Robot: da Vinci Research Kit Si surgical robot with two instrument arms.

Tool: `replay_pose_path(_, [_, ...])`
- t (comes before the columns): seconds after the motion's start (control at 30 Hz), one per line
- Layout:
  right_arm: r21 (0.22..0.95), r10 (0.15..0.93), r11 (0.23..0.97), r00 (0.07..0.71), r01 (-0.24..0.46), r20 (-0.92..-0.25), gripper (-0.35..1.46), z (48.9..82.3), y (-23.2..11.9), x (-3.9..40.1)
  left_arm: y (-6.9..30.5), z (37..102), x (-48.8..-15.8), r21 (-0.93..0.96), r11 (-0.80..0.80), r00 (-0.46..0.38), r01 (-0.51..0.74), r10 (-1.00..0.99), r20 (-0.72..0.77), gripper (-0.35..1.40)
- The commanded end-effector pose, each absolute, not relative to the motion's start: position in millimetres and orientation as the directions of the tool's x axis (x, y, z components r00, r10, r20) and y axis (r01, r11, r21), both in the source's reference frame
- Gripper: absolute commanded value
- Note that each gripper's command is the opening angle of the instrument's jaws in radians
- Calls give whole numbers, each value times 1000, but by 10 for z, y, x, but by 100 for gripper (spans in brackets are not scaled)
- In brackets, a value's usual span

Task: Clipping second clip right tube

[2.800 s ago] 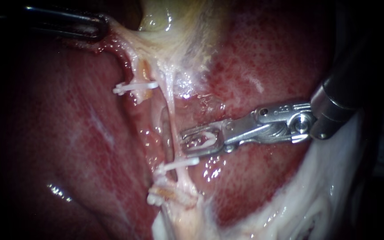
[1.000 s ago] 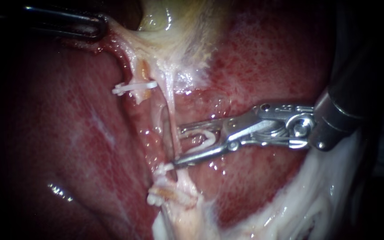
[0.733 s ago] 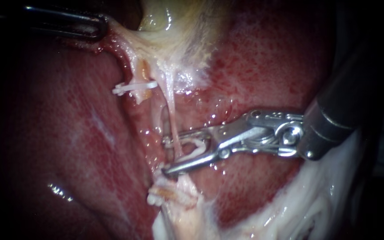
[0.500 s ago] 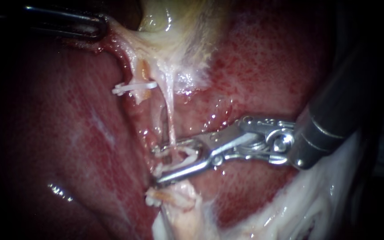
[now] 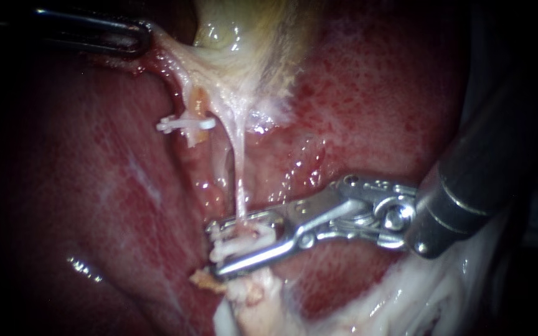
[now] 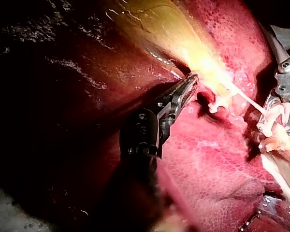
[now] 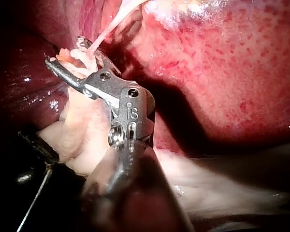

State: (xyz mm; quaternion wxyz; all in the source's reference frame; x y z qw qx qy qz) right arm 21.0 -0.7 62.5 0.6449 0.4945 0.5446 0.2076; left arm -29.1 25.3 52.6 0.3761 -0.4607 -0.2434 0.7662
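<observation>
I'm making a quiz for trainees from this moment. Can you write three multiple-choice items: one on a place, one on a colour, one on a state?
1. Where is the tip of the right instrument?
A. on the gallbladder
B. astride the low end of the right tube
C. clear of all tissue

2. What colour is the clip on the left tube?
A. white
B. blue
C. black

3. How does the right tube lie?
A. cut through
B. stretched straight and taut
C. slack and coiled

Answers:
1 B: the tube runs down into the tip, where the loaded clip sits.
2 A: it shows as a white bar across the tube.
3 B: it runs as one thin straight strand, unbroken.
</observation>
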Motion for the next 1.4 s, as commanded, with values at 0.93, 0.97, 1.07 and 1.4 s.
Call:
replay_pose_path(0.93, [903,860,348,298,254,-415,-35,614,4,198,253,526,-291,-719,-599,-293,-352,801,-523,-35])
replay_pose_path(0.97, [902,859,347,300,256,-415,-35,614,4,198,253,526,-291,-719,-599,-293,-352,801,-523,-35])
replay_pose_path(1.07, [902,858,346,302,259,-416,-35,615,3,198,253,526,-291,-719,-599,-293,-352,801,-523,-35])
replay_pose_path(1.4, [901,856,345,305,262,-417,-35,616,3,198,251,528,-293,-718,-600,-292,-354,800,-524,-35])
